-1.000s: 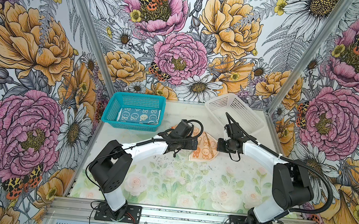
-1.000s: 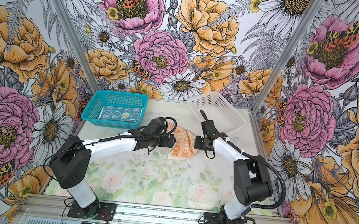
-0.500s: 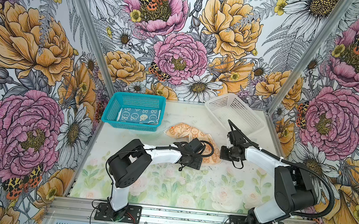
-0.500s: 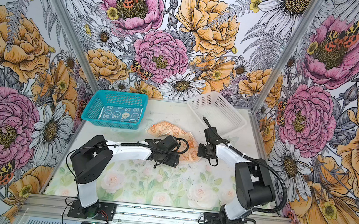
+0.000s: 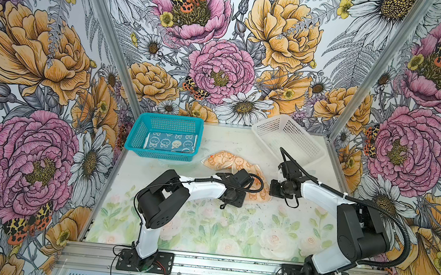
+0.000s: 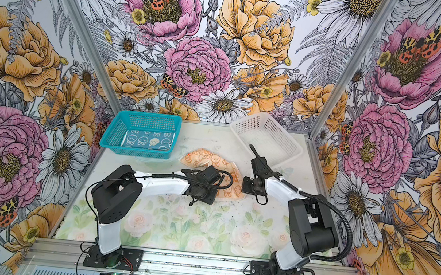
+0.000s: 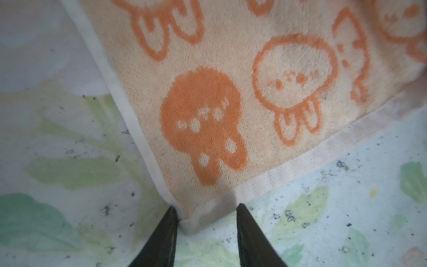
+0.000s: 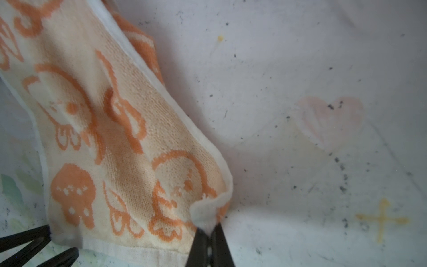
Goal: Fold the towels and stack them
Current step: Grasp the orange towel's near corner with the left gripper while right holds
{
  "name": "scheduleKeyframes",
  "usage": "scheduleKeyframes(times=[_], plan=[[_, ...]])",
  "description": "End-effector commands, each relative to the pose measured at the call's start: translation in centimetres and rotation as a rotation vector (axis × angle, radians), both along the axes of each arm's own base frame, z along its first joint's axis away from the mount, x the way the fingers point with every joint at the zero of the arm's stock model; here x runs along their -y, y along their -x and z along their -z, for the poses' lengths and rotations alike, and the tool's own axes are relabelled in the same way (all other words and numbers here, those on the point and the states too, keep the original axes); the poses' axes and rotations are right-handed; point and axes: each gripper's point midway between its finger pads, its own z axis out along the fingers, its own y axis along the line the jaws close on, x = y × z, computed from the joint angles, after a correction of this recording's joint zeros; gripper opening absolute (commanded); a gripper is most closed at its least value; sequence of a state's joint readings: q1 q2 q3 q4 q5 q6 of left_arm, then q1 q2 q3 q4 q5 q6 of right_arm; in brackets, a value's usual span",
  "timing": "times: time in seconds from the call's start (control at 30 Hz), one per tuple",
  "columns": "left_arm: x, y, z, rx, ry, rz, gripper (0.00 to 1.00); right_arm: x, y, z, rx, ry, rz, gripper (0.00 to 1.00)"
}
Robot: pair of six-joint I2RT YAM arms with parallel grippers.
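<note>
A peach-orange towel point(image 5: 226, 159) with cartoon faces lies rumpled on the table's middle in both top views point(image 6: 206, 157). My left gripper point(image 7: 205, 213) sits low at its near corner. The white hem corner point(image 7: 198, 217) lies between the two fingertips and touches one; the jaws stand apart. My right gripper point(image 8: 209, 231) is shut on the towel's other near corner, pinching a puckered bit of white hem and lifting it slightly. A teal towel point(image 5: 169, 144) with bunnies lies flat in the blue basket point(image 5: 169, 119).
A white perforated basket point(image 5: 289, 139) stands tilted at the back right, close behind the right arm point(image 5: 319, 193). The blue basket is at the back left. The floral table surface point(image 5: 204, 225) stretches toward the front rail. My left gripper's fingers point(image 8: 34, 240) show in the right wrist view.
The left arm moved a short way to the towel's near corner, jaws narrowing round the hem. The towel spread out toward the back left. The right gripper stayed shut and shifted slightly.
</note>
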State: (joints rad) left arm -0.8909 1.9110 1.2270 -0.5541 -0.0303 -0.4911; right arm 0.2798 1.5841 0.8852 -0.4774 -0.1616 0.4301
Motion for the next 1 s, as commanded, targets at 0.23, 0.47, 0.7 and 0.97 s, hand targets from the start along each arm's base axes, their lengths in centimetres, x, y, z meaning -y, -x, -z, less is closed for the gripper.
scheduleKeyframes(times=[0.23,0.47,0.7,0.97], plan=[[-3.5,-0.7,0.1,0.031,-0.139,-0.044,0.0,-1.0,0.2,-1.1,0.027,-0.078,-0.005,0.03],[-7.0,-2.6,-3.1,0.099,-0.112,-0.126,0.0,-0.9,0.3,-1.7,0.046,-0.074,-0.01,0.29],[-7.7,-2.8,-4.0,0.114,-0.095,-0.146,0.0,-2.1,0.3,-2.3,0.045,-0.104,-0.03,0.44],[-7.1,-2.6,-3.4,0.106,-0.105,-0.136,0.0,-3.1,1.0,-0.8,0.009,-0.081,-0.055,0.51]])
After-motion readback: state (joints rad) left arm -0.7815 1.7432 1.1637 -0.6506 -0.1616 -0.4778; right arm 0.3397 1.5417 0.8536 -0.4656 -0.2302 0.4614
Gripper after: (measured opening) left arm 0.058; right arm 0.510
